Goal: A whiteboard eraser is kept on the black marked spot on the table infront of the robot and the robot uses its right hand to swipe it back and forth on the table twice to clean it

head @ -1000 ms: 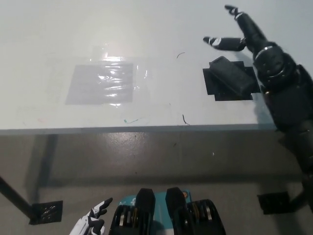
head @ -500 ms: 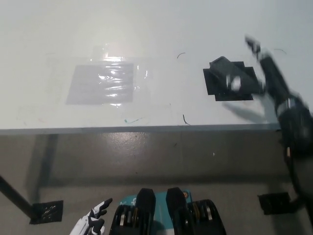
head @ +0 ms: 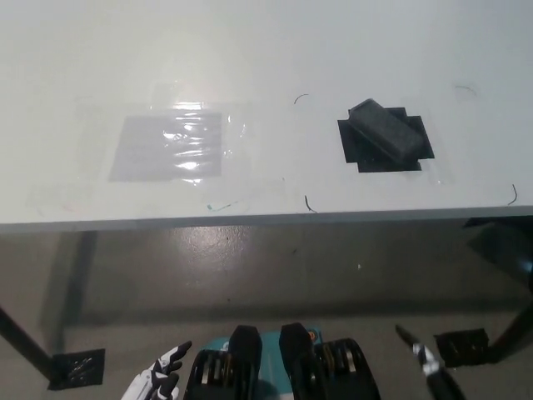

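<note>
Head view: a dark whiteboard eraser (head: 385,131) lies askew on the black marked spot (head: 386,143) at the right of the white table (head: 266,50), with a glossy clear film patch (head: 171,146) well apart to its left. The black right hand (head: 431,371) is moving fast low at the bottom right below the table edge, touching nothing, its finger spread impossible to tell. The white left hand (head: 158,379) rests at the lower left, fingers apart and empty.

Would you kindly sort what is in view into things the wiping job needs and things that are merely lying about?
Needed for the job:
eraser
black marked spot
table
right hand, low at the bottom right

Lying about:
clear plastic sheet
left hand, resting at the bottom left
</note>
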You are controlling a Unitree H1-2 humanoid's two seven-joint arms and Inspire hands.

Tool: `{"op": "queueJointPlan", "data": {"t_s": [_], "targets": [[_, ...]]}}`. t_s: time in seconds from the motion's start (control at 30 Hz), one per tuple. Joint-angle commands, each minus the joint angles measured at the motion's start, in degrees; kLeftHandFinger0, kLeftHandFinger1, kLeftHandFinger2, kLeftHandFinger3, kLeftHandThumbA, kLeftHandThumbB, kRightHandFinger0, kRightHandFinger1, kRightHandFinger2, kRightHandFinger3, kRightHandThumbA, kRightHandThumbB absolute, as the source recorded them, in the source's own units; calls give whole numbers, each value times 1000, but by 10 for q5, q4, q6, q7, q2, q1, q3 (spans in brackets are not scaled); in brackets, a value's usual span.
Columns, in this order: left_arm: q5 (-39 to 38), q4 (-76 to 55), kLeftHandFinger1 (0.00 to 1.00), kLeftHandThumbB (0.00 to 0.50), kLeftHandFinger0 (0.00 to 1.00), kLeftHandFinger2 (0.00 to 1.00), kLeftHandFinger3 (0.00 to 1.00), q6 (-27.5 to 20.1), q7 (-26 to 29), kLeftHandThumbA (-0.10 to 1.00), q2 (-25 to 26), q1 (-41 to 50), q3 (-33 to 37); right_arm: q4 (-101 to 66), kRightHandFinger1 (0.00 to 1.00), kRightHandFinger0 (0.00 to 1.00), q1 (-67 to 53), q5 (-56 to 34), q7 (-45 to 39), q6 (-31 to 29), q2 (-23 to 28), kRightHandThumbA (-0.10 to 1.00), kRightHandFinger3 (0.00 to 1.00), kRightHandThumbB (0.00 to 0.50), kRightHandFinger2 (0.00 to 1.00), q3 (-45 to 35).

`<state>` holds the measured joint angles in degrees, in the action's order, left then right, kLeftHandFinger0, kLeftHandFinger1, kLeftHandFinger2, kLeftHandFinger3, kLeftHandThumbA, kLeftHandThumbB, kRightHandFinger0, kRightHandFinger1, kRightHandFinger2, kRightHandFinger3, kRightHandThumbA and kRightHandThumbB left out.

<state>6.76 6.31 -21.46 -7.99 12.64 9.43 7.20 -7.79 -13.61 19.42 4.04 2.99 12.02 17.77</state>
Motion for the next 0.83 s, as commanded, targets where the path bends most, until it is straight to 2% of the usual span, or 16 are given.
{"op": "queueJointPlan", "data": {"t_s": [0.0, 0.1, 0.17, 0.3, 0.37, 0.4, 0.5, 0.8], "targets": [[-13, -9, 1000, 500, 1000, 1000, 1000, -35, -6, 1000, 5, -10, -1, -73, 1000, 1000, -45, 4, 270, -299, 12, 1000, 1000, 286, 1000, 47], [-17, -6, 1000, 500, 1000, 1000, 1000, -35, -7, 1000, 3, -12, -1, -31, 1000, 1000, -38, 4, 272, -299, 13, 1000, 1000, 298, 1000, 46], [-15, -8, 1000, 500, 1000, 1000, 1000, -35, -7, 1000, 3, -9, 0, 4, 1000, 1000, -36, -44, 222, -299, 16, 1000, 1000, 295, 1000, 47], [-17, -5, 1000, 500, 1000, 1000, 1000, -38, -7, 1000, 2, -8, 0, 72, 1000, 1000, -33, -99, 141, -299, -1, 1000, 1000, 354, 1000, 12], [-14, -6, 1000, 500, 1000, 1000, 1000, -37, -6, 1000, 2, -9, 0, 86, 1000, 1000, -29, -124, 112, -299, -7, 1000, 1000, 344, 1000, 1], [-13, -4, 1000, 500, 1000, 1000, 1000, -39, -7, 1000, 3, -11, 1, 89, 1000, 1000, -30, -138, 94, -299, -11, 1000, 1000, 359, 1000, -5], [-16, -6, 1000, 500, 1000, 1000, 1000, -32, -10, 1000, 5, -12, 1, 97, 1000, 1000, -24, -138, 92, -299, -11, 1000, 1000, 343, 1000, -7], [-20, 3, 1000, 500, 1000, 1000, 1000, -38, -10, 1000, 3, -14, 1, 99, 1000, 1000, -21, -136, 92, -299, -10, 1000, 1000, 358, 1000, -9]]}}
